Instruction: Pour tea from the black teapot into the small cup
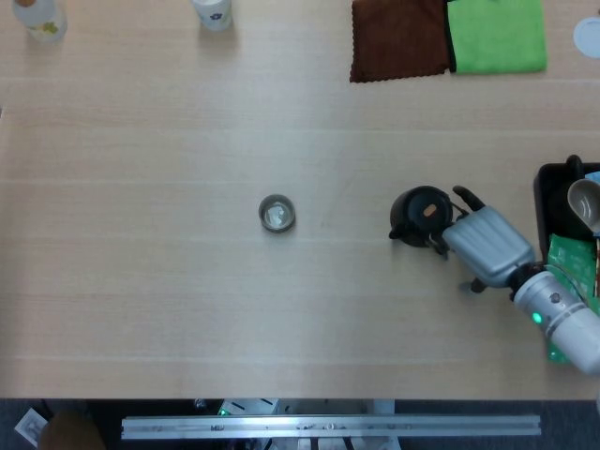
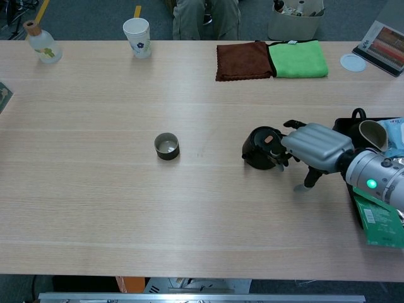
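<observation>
The step in hand looks like securing a grasp on the black teapot point(image 1: 419, 215), which stands on the table point(image 1: 169, 309) well to the right of the small cup point(image 1: 277, 214). The right hand point(image 1: 485, 246) sits just to the right of the teapot, its fingers point(image 2: 278, 155) curled toward the handle side and touching or nearly touching the pot; whether they have actually closed on the handle I cannot tell, since the hand's own body hides the contact in both views. The left hand is not visible in either view.

The next move, as I judge it, calls for a confirmed hold, then a lift and a carry leftward from the teapot to the cup, spout leading.

Room: the stretch of table between teapot and cup is bare wood. Right of the teapot, the black tray point(image 1: 547, 202) lies close behind the wrist. Far from the teapot, the brown cloth point(image 1: 397, 38) and green cloth point(image 1: 497, 35) lie by the far edge.
</observation>
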Motion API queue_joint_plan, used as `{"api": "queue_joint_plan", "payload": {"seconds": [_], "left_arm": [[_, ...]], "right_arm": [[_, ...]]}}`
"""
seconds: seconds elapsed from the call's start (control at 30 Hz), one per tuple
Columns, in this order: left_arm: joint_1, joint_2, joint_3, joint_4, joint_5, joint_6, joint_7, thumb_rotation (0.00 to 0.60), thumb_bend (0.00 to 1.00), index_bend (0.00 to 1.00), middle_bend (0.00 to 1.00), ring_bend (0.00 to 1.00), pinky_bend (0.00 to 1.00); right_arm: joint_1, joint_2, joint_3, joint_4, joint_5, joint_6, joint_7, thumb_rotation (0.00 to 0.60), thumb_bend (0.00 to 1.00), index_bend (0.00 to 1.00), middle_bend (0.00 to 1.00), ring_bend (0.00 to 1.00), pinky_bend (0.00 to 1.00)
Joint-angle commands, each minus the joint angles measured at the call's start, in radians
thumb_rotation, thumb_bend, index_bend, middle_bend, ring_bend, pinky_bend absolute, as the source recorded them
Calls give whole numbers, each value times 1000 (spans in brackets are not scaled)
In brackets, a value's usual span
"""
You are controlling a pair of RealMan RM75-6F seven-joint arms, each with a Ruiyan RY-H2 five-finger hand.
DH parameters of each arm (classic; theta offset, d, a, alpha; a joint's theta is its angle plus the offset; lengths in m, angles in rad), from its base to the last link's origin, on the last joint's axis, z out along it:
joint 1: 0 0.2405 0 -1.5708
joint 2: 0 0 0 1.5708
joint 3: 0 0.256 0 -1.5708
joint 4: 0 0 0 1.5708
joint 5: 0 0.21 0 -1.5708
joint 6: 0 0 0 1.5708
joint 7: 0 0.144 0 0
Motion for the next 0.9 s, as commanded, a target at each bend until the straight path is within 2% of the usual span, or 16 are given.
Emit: {"api": "queue_joint_plan", "payload": {"seconds": [0.03,0.17,0.37,0.6,0.9], "left_arm": [[1,1,-1,1,-2,1,-2,600,201,155,191,196,164],[3,3,-2,4,-6,1,-8,600,201,155,191,196,164],[4,6,-3,7,-11,-1,-12,600,201,155,191,196,165],[3,10,-2,2,-10,-4,-16,600,201,155,191,196,165],[0,10,-2,-14,-2,-3,4,600,201,155,191,196,164]], "right_arm": [[10,-5,19,-4,8,-2,14,600,0,618,633,665,0],[27,-9,43,-4,27,-14,34,600,0,734,718,744,0],[46,-12,64,1,63,-35,60,600,0,840,796,832,0],[62,6,88,5,100,-62,122,600,0,887,839,883,0],[57,52,116,3,72,-61,240,600,0,923,866,911,1]]}}
